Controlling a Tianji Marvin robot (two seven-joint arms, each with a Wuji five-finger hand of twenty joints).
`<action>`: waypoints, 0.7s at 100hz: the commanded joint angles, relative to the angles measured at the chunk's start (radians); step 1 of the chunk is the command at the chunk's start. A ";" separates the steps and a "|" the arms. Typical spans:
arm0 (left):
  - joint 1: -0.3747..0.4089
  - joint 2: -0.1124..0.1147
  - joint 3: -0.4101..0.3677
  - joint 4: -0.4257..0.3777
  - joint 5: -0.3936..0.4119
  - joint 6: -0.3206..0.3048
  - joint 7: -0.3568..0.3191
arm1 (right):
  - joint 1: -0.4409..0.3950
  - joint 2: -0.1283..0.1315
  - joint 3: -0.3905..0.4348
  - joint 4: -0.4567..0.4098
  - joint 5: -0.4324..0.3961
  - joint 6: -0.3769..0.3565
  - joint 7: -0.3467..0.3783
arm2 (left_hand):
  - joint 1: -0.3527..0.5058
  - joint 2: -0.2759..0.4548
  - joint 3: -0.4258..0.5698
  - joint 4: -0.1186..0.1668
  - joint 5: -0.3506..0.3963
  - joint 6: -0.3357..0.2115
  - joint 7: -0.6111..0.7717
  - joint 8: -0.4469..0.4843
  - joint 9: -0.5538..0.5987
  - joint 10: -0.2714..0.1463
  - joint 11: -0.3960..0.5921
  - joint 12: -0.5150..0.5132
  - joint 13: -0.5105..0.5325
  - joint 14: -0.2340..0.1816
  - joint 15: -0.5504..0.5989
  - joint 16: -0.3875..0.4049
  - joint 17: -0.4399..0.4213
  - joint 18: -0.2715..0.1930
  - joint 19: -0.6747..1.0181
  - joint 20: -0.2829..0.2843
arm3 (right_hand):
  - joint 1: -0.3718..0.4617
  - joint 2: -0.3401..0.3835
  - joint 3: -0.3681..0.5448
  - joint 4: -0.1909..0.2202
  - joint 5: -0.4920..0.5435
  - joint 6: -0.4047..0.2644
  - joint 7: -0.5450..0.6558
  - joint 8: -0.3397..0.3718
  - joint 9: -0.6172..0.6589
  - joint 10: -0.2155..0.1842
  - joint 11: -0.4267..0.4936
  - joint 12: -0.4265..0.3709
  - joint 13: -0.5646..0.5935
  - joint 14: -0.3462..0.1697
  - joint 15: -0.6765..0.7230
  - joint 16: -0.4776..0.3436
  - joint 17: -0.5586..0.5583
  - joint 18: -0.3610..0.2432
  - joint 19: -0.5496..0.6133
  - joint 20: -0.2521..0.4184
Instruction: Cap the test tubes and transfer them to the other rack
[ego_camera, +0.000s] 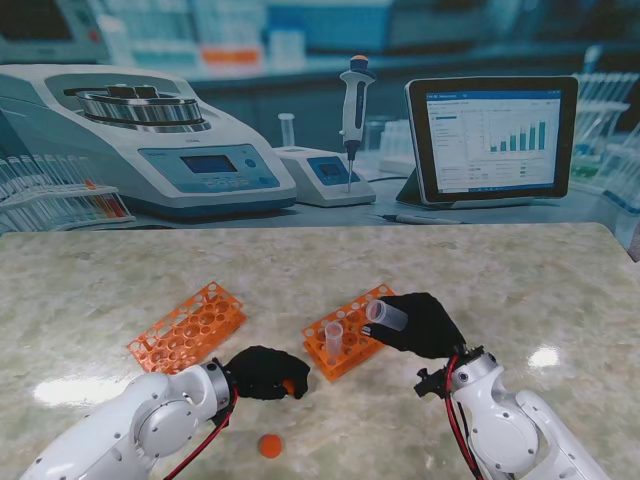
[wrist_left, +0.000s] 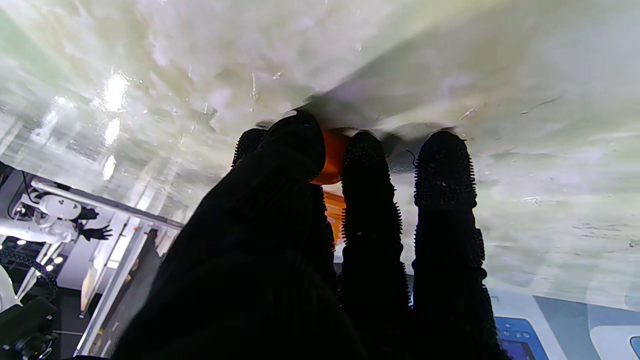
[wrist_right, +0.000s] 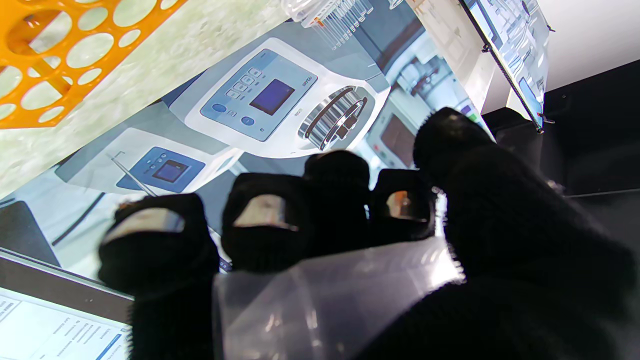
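Marble table, tube in R hand

Marble table lying pale, glossy. Printed lab backdrop standing behind, showing centrifuge, pipette, tablet displaying charts.

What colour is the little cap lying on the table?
Orange cap, clearest from the stand view.

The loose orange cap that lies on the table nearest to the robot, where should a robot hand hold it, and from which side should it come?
Grip the orange cap by its round sides, coming straight down from above. It looks low and lies alone on the bare table, nearer to me than the left robot hand, so only a thumb and fingertip pinch across its width should fit.
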 joint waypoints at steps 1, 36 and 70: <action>0.015 0.009 0.008 0.050 0.003 0.007 -0.022 | -0.008 -0.002 -0.003 -0.008 0.003 0.002 0.002 | 0.101 -0.047 0.016 0.034 0.048 0.045 0.037 -0.013 0.145 0.121 0.069 -0.036 0.041 0.017 -0.093 -0.057 0.044 -0.025 -0.068 -0.076 | 0.030 0.034 0.001 0.020 0.033 -0.045 0.040 0.052 -0.011 -0.006 0.002 -0.003 0.019 -0.008 -0.010 -0.009 0.008 0.010 0.000 0.017; 0.013 0.006 0.011 0.064 -0.014 0.001 -0.009 | -0.015 -0.002 0.001 -0.013 0.006 -0.005 0.003 | 0.107 -0.090 0.101 0.008 0.070 0.092 0.021 -0.028 0.118 0.149 0.114 -0.089 0.057 0.042 -0.153 -0.008 0.097 -0.024 -0.092 -0.238 | 0.030 0.037 -0.002 0.019 0.032 -0.051 0.037 0.053 -0.011 -0.007 0.001 -0.005 0.019 -0.008 -0.015 -0.010 0.006 0.010 -0.007 0.016; 0.007 0.005 0.011 0.072 -0.022 -0.012 -0.006 | -0.016 -0.002 -0.001 -0.015 0.011 -0.009 0.005 | 0.090 -0.105 0.137 0.006 0.098 0.100 0.024 -0.038 0.134 0.175 0.096 -0.097 0.079 0.064 -0.161 -0.015 0.141 -0.029 -0.091 -0.245 | 0.030 0.038 -0.006 0.018 0.032 -0.051 0.036 0.054 -0.013 -0.007 0.000 -0.006 0.019 -0.008 -0.020 -0.011 0.005 0.011 -0.014 0.017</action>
